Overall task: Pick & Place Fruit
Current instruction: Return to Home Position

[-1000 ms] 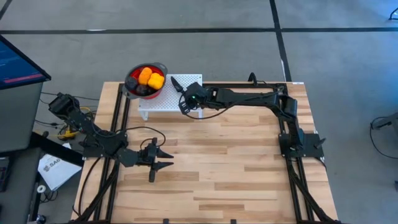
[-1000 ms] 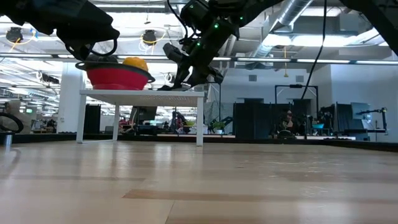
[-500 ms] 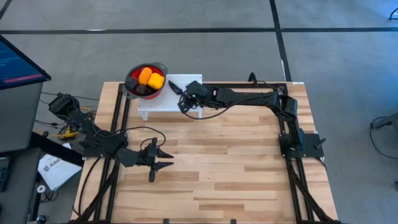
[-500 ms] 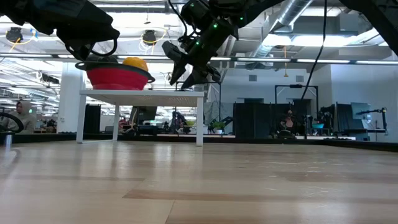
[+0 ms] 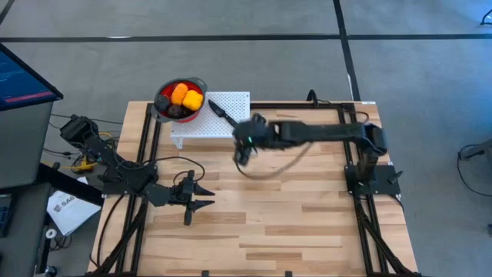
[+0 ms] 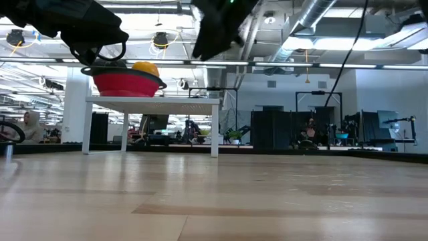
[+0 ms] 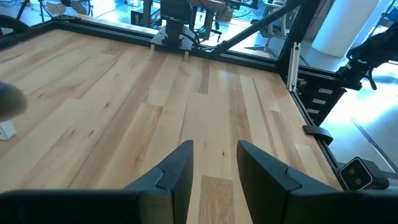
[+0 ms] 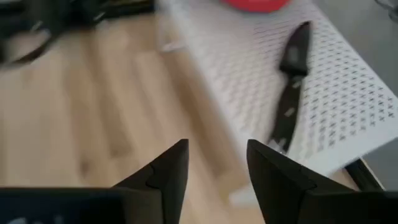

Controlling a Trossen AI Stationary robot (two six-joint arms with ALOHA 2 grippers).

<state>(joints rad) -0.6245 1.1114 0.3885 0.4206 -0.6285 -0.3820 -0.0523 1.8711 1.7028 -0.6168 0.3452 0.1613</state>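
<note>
Two grippers, one shelf, one colander, one knife and one batch of fruit are listed.

Right gripper (image 5: 241,151): held over the table (image 5: 292,208), just off the front edge of the shelf (image 5: 201,127). Its fingers (image 8: 165,177) are shown apart only by the right wrist view, with nothing between them. In the low view it is seen high up (image 6: 215,30), above shelf level.

Left gripper (image 5: 206,197): held well above the table, well apart from the shelf. Its fingers (image 7: 177,177) are shown apart by the left wrist view, with only bare boards ahead of them.

Knife (image 5: 221,110), one: laid flat on the shelf, just ahead of the right gripper. It is shown by the high and right wrist (image 8: 289,93) views. The shelf's perforated top is resolved by both views.

Colander (image 5: 158,101), one: set on the shelf's far corner, beyond the knife as reckoned from the right gripper.

Fruit (image 5: 184,96): all that is visible is held inside the colander, far from the left gripper. From above, two orange-yellow pieces and two dark pieces can be told apart, and a fuller count cannot be made. In the low view one yellow piece (image 6: 145,67) and one dark piece are seen, above the rim.

Person (image 6: 28,122), one: seen in the room behind, in the low view only.
</note>
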